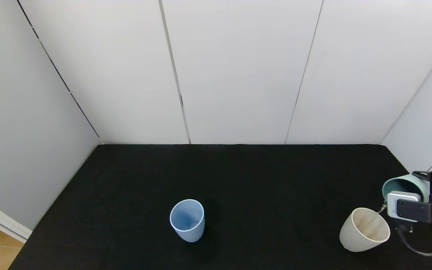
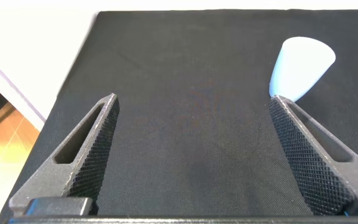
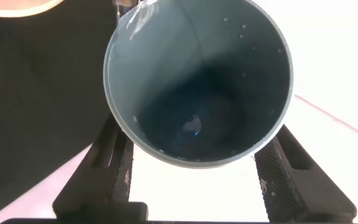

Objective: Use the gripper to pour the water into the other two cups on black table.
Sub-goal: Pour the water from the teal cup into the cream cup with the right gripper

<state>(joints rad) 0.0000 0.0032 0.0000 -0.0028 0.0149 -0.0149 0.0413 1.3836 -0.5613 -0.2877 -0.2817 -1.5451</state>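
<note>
Two pincers seen; right pincer (image 1: 407,195) clamps teal cup (image 1: 403,186), tipped over cream cup (image 1: 365,229) at desk's (image 1: 238,180) right edge, water (image 3: 135,18) at lip; left pincer (image 2: 191,155) spread, holding nothing; blue cup (image 1: 187,219) upright mid-desk.

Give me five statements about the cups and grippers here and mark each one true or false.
1. The right gripper holds the green cup tipped over the cream cup. True.
2. The blue cup lies on its side. False: it stands upright on the black table.
3. The left gripper is clamped on the blue cup. False: it is open and holds nothing; the blue cup stands farther off.
4. Water runs over the green cup's rim. True.
5. The cream cup touches the blue cup. False: they stand well apart.
</note>
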